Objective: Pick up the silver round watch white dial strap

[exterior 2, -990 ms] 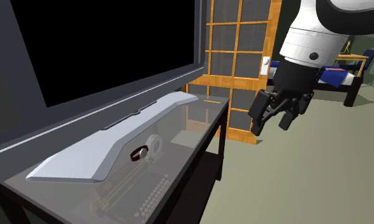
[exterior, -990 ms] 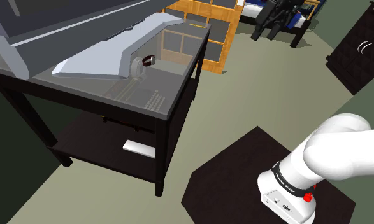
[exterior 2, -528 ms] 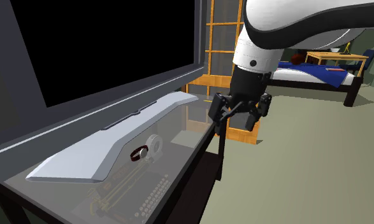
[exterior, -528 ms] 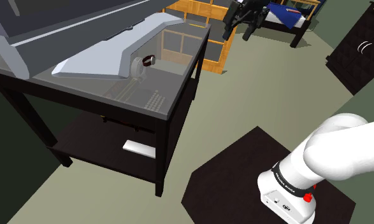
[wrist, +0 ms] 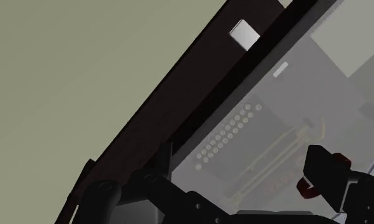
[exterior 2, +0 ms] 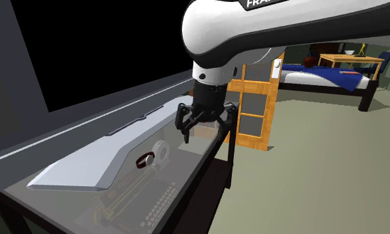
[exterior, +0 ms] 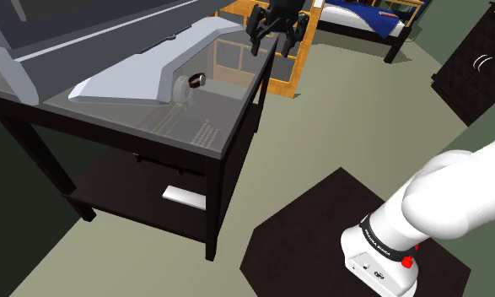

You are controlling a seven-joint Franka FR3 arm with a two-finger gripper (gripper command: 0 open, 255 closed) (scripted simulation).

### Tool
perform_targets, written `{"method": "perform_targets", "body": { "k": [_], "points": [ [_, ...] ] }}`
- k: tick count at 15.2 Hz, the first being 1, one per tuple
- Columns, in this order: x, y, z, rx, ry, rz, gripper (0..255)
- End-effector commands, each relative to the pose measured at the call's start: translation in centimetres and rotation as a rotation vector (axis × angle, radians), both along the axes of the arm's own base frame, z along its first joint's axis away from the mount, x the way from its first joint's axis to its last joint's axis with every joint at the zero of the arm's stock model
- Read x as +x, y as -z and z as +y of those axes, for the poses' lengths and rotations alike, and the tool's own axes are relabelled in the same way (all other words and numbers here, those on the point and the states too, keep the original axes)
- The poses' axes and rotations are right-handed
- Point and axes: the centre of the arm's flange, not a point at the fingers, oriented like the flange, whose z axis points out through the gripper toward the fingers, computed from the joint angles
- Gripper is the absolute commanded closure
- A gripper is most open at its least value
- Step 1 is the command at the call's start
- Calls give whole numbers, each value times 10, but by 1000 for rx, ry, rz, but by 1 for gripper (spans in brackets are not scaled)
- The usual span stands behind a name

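Jaws open and empty, hanging over one end of the worktop (exterior: 205, 135). The watch (exterior: 189, 84) lies there beside a long grey bar (exterior: 144, 72), well apart from them. Approach step in hand; next, travel over the watch, then descend.

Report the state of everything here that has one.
end effector: open, empty, in the air by the edge of the table.
watch: resting on the table's glass top, not gripped.
screen: blank, black.
dark cabinet: doors shut.

Pincer (exterior 2: 205, 126) now over the table (exterior: 228, 118) end, nearer the watch (exterior 2: 153, 154).
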Motion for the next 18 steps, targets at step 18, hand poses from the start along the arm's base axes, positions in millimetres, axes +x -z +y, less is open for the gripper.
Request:
{"method": "perform_targets", "body": {
  "k": [18],
  "points": [
    [169, 80, 103, 10, 175, 89, 0]
  ]
}}
